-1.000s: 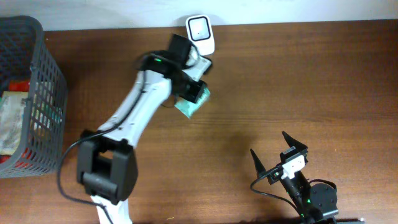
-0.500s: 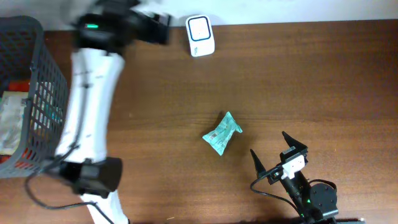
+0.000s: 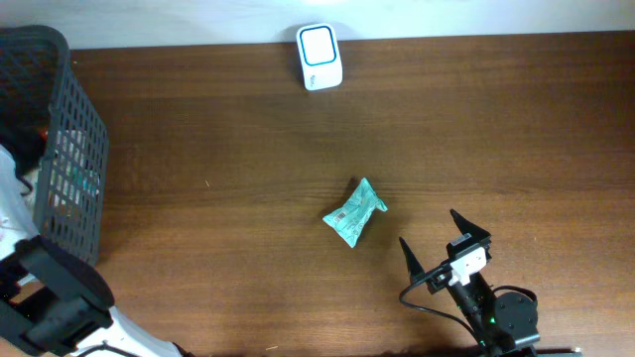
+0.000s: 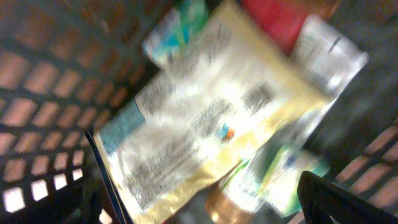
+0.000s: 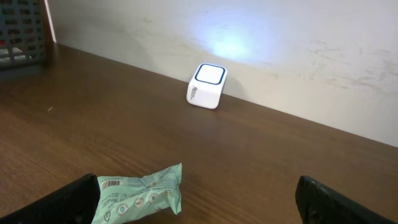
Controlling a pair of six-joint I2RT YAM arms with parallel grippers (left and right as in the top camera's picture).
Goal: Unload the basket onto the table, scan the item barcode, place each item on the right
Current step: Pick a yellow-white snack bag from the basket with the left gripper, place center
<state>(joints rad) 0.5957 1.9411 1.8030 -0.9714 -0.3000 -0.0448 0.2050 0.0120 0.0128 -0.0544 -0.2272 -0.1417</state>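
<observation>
A teal packet [image 3: 354,212] lies flat on the brown table, apart from both grippers; its barcode [image 5: 111,183] faces up in the right wrist view. The white scanner [image 3: 319,44] stands at the table's far edge. My right gripper [image 3: 442,250] rests open near the front edge, right of the packet, and the teal packet [image 5: 140,196] lies by its left finger [image 5: 62,205]. My left gripper [image 4: 199,208] hangs open over the basket's contents, holding nothing; that view is blurred. In the overhead view, the left arm [image 3: 50,297] reaches to the basket and its gripper is hidden.
A dark mesh basket [image 3: 74,149] stands at the left edge. It holds a yellow-silver pouch [image 4: 205,118], a red item [image 4: 280,18] and a green-white packet [image 4: 280,180]. The scanner [image 5: 207,86] stands near the white wall.
The left gripper let go of the teal packet, which now lies mid-table. The left arm swung from the scanner over to the basket. The right arm has not moved.
</observation>
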